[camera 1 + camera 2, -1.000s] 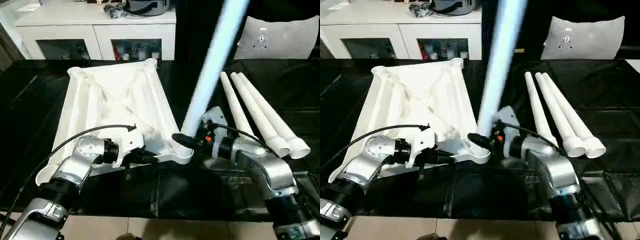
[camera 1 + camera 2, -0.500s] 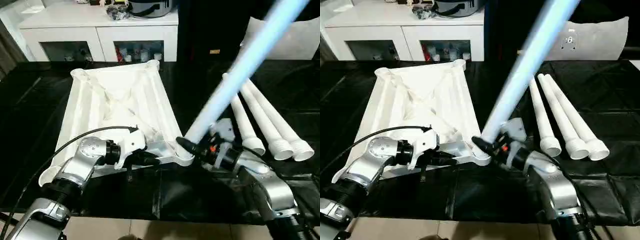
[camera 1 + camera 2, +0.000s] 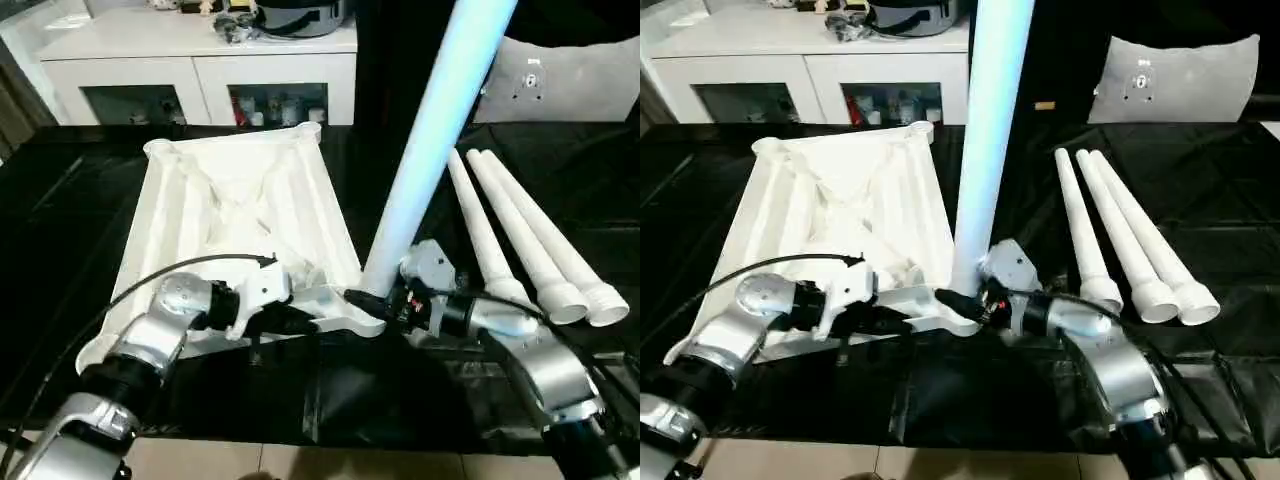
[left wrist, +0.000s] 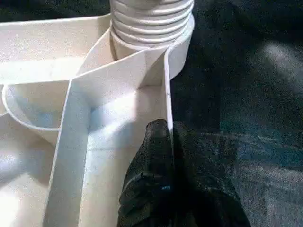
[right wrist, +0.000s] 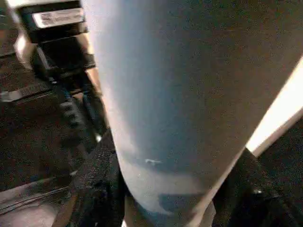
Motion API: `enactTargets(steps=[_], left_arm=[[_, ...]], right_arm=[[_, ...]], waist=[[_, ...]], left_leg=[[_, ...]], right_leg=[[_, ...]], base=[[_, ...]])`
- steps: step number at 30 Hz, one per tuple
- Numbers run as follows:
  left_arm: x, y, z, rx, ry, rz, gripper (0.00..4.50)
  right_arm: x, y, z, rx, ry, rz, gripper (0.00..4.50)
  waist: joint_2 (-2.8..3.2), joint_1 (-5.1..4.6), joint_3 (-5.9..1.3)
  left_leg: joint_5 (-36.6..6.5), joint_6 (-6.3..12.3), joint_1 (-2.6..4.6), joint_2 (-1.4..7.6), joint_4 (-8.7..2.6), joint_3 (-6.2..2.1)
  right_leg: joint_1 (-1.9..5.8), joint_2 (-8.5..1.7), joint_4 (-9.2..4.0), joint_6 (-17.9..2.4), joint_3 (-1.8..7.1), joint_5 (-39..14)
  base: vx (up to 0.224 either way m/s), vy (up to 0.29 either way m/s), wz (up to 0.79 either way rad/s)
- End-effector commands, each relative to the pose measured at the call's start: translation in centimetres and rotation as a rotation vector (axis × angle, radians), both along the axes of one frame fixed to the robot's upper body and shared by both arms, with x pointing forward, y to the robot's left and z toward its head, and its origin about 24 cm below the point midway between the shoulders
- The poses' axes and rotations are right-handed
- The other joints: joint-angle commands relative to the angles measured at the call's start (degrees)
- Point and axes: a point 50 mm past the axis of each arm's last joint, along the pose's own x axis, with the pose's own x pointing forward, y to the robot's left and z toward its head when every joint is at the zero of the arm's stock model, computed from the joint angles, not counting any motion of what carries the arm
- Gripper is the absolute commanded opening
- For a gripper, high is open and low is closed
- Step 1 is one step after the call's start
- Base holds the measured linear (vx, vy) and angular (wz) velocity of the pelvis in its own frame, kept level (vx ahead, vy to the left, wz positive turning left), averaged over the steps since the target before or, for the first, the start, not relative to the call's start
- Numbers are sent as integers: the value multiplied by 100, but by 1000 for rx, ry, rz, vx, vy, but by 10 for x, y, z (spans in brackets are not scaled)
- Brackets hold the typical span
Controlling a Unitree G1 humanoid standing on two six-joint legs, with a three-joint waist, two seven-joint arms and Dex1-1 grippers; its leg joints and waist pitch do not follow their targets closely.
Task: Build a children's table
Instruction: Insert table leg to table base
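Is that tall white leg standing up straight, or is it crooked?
A bit crooked. The leg held by the right gripper stands in the corner socket of the upside-down table top but leans, so it may not be seated yet. The left gripper pinches the rim. Three spare legs lie neatly beside.

My left arm [image 3: 150, 345] comes in from the lower left of the frame, silver forearm angled up and toward centre, with a black cable looping over it. My left gripper [image 4: 168, 130] has its two black fingers pinched together. My right arm [image 3: 535, 360] enters from the lower right, elbow bent and forearm pointing back toward centre. My right gripper [image 3: 385, 300] is held about half wide, its fingers [image 5: 94, 175] clamped around something round between them.
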Motion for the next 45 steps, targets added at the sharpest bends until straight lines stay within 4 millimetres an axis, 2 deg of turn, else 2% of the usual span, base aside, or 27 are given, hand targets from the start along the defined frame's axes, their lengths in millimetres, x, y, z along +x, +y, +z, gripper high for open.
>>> enactTargets(steps=[1, 3, 4, 8, 10, 13, 14, 18, 19, 20, 22, 23, 25, 26, 27, 28, 29, 30, 32, 33, 34, 35, 36, 37, 39, 42, 45], left_arm=[[6, -1, 7, 43, -37, -22, 0], [16, -2, 15, 58, -82, -3, 0], [17, -2, 15, 59, -87, -1, 0], [34, 0, 27, 82, -149, 62, 0], [37, 2, 30, 89, -159, 84, 0], [37, 4, 30, 95, -159, 86, 0], [36, 5, 28, 100, -153, 86, 0], [32, 8, 25, 95, -134, 100, 0], [30, 10, 24, 98, -129, 108, 0], [28, 12, 22, 100, -127, 113, 0], [20, 18, 20, 107, -117, 139, 0], [19, 18, 20, 107, -116, 142, 0], [5, 23, 19, 108, -97, 185, 0], [1, 23, 19, 106, -93, 193, 0], [-5, 22, 19, 97, -86, 203, 0], [-18, 19, 19, 79, -74, 222, 0], [-18, 19, 19, 79, -74, 222, 0], [-26, 15, 19, 77, -77, 228, 0], [-36, 7, 21, 66, -84, 241, 0], [-38, 4, 21, 62, -90, 246, 0], [-43, -5, 24, 38, -107, 248, 0], [-43, -7, 25, 34, -112, 252, 0], [-46, -14, 28, 21, -126, 265, 0], [-52, -29, 35, -11, -139, 298, 0], [-53, -32, 36, -11, -133, 316, 0], [-52, -35, 36, -7, -127, 356, 0], [-50, -35, 33, -1, -122, 388, 0]], right_arm=[[-39, 10, -55, -68, 356, 148, 193], [-50, 13, -59, -75, 409, 218, 193], [-51, 13, -59, -76, 412, 223, 193], [-57, 23, -60, -81, 412, 239, 193], [-55, 28, -60, -85, 393, 230, 193], [-53, 30, -60, -102, 372, 224, 193], [-50, 31, -61, -112, 357, 208, 193], [-41, 31, -60, -120, 320, 153, 193], [-37, 31, -59, -119, 301, 127, 193], [-35, 30, -58, -118, 289, 111, 193], [-29, 29, -56, -108, 260, 61, 193], [-28, 29, -56, -108, 258, 57, 193], [-20, 26, -54, -109, 227, -34, 193], [-17, 24, -54, -115, 219, -67, 193], [-13, 23, -54, -119, 210, -108, 193], [-6, 20, -53, -114, 201, -176, 193], [-6, 20, -53, -114, 201, -176, 193], [-1, 18, -51, -105, 195, -217, 193], [5, 17, -49, -91, 185, -262, 193], [6, 17, -49, -90, 182, -272, 193], [11, 17, -47, -83, 176, -300, 193], [11, 17, -47, -81, 176, -305, 193], [14, 18, -46, -74, 174, -321, 193], [18, 20, -45, -47, 180, -358, 193], [19, 22, -45, -39, 185, -364, 193], [18, 27, -45, -23, 198, -352, 193], [17, 31, -45, -16, 206, -345, 193]], waist=[[-3, -28, -72], [10, -22, -6], [-3, -6, -15], [-9, 28, 57], [-57, 18, 114], [-54, -11, 162], [-83, -26, 184], [-64, -57, 215], [-165, -68, 211], [-106, -58, 231], [-124, -93, 251], [-109, -94, 231], [-134, -151, 258], [-138, -201, 307], [-115, -212, 271], [-175, -234, 258], [-147, -252, 268], [-172, -277, 278], [-178, -317, 304], [-193, -304, 301], [-257, -320, 292], [-222, -307, 308], [-241, -312, 280], [-243, -321, 256], [-249, -299, 262], [-285, -294, 242], [-275, -276, 216]], left_leg=[[-2234, -75, 82, 269, -480, -114], [-2293, -79, 86, 278, -508, -120], [-2343, -84, 125, 281, -509, -113], [-2371, -107, 120, 292, -571, -124], [-2603, -183, 127, 291, -612, -152], [-2771, -226, 147, 301, -647, -185], [-2818, -224, 153, 314, -659, -192], [-2919, -250, 170, 325, -700, -202], [-2873, -216, 156, 316, -705, -192], [-2821, -222, 149, 332, -725, -204], [-2888, -231, 132, 329, -742, -221], [-2865, -251, 126, 344, -741, -233], [-2858, -273, 58, 345, -775, -254], [-2885, -277, -23, 326, -821, -277], [-2782, -293, -30, 321, -817, -288], [-2717, -296, -29, 330, -803, -280], [-2716, -303, -40, 329, -804, -279], [-2798, -275, 10, 313, -780, -247], [-2842, -230, 16, 315, -768, -241], [-2821, -198, 55, 307, -746, -213], [-2729, -181, 56, 304, -721, -190], [-2751, -203, 49, 320, -744, -200], [-2707, -230, 64, 333, -738, -183], [-2429, -241, 20, 340, -736, -173], [-2325, -207, 40, 311, -707, -131], [-2208, -179, 22, 299, -688, -112], [-2057, -141, 23, 289, -661, -96]], right_leg=[[60, -366, -537, -1122, 207, -1611], [27, -372, -558, -1083, 215, -1682], [26, -363, -578, -1048, 221, -1748], [32, -392, -619, -987, 225, -1923], [16, -418, -656, -861, 243, -2437], [-8, -443, -688, -800, 260, -2787], [-25, -445, -702, -789, 267, -2850], [-47, -460, -724, -797, 278, -2909], [-38, -453, -742, -778, 273, -2978], [-60, -476, -740, -758, 289, -3054], [-68, -484, -770, -665, 287, -3353], [-62, -503, -747, -678, 292, -3292], [-47, -491, -722, -682, 279, -3235], [-42, -463, -702, -634, 237, -3358], [-21, -468, -694, -602, 234, -3277], [-40, -457, -683, -642, 241, -3073], [-47, -452, -664, -692, 241, -2969], [-93, -431, -714, -690, 255, -3022], [-112, -430, -734, -709, 275, -3118], [-151, -413, -761, -685, 291, -3132], [-150, -409, -767, -724, 306, -2982], [-148, -408, -743, -743, 304, -2938], [-138, -389, -730, -788, 301, -2702], [-84, -378, -678, -913, 290, -2191], [-107, -344, -699, -939, 274, -1989], [-78, -327, -682, -962, 263, -1781], [-61, -328, -686, -976, 261, -1702]], base=[[0, 0, 0], [0, 0, 0], [0, 0, 0], [0, 0, 0], [0, 0, 0], [0, 0, 0], [0, 0, 0], [0, 0, 0], [0, 0, 0], [0, 0, 0], [0, 0, 0], [0, 0, 0], [0, 0, 0], [6, 14, -26], [9, 23, -36], [15, 19, -26], [0, 0, 0], [0, 0, 0], [0, 0, 0], [0, 0, 0], [0, 0, 0], [0, 0, 0], [0, 0, 0], [0, 0, 0], [0, 0, 0], [0, 0, 0], [0, 0, 0]])
